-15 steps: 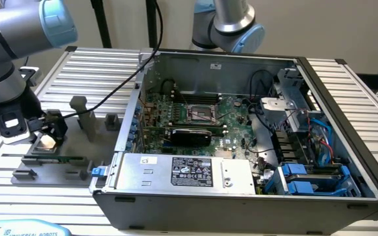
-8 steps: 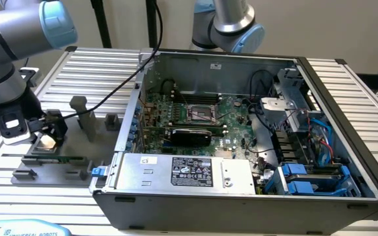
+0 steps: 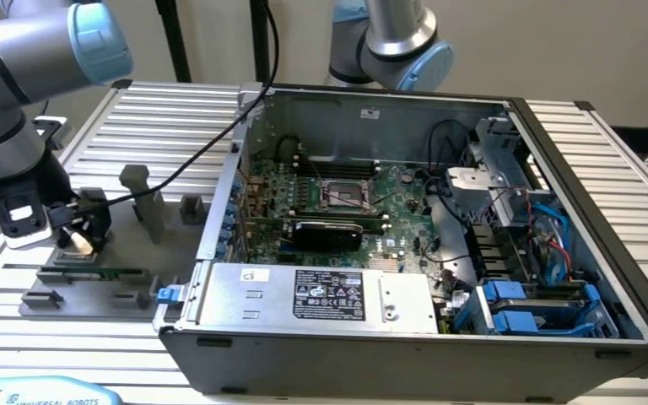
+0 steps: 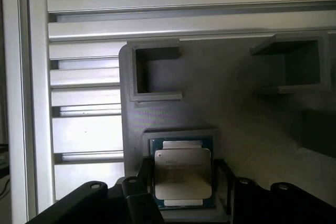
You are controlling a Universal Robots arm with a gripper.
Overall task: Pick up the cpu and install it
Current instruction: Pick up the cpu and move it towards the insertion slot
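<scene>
Over the grey fixture (image 4: 236,124) my claw (image 4: 184,178) has closed on the cpu (image 4: 181,171), seemingly squarely, evenly.

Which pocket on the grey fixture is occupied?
The pocket right at the pincer: the cpu sits in it. The small pocket and the larger pocket farther off are empty.

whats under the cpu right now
The cpu lies flat in a shallow square pocket of the grey holder, whose raised rim frames it. The holder rests on the slatted aluminium table. The pocket's floor and the chip's underside are covered by the chip itself.
</scene>
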